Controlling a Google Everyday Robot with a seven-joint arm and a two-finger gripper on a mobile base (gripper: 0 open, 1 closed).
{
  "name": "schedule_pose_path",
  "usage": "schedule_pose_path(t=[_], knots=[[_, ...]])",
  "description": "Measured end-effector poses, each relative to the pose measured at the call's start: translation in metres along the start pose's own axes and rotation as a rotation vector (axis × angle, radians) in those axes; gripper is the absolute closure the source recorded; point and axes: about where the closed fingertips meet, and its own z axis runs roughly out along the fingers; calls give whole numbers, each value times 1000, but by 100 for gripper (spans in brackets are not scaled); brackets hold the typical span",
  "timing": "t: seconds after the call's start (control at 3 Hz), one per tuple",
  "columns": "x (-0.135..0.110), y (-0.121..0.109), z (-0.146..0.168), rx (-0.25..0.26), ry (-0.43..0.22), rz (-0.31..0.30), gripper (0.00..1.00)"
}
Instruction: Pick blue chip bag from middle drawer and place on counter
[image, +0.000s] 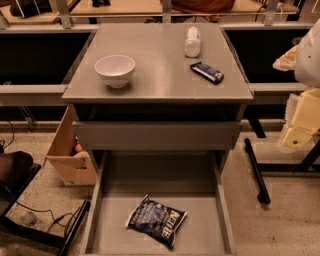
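Observation:
The blue chip bag (156, 220), dark blue with white "Kettle" lettering, lies flat in the open middle drawer (205, 232), left of centre near its front. The counter (160, 80) is the grey cabinet top above it. My gripper (296, 136) shows as pale yellow and white parts at the right edge of the camera view. It is beside the cabinet above counter height, well to the right of the bag and above it, and nothing shows in it.
On the counter stand a white bowl (115, 70), a white bottle lying down (192, 41) and a small dark blue wrapped bar (207, 72). The drawer above shows a plain grey front (156, 135). A cardboard box (67, 152) sits left and a black bar (256, 172) right.

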Motion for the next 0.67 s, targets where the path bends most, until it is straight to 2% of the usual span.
schedule_pose_path(t=[0.33, 0.67], knots=[[0, 0, 0, 0, 0, 0, 0], [-5, 1, 25, -19, -35, 9, 0]])
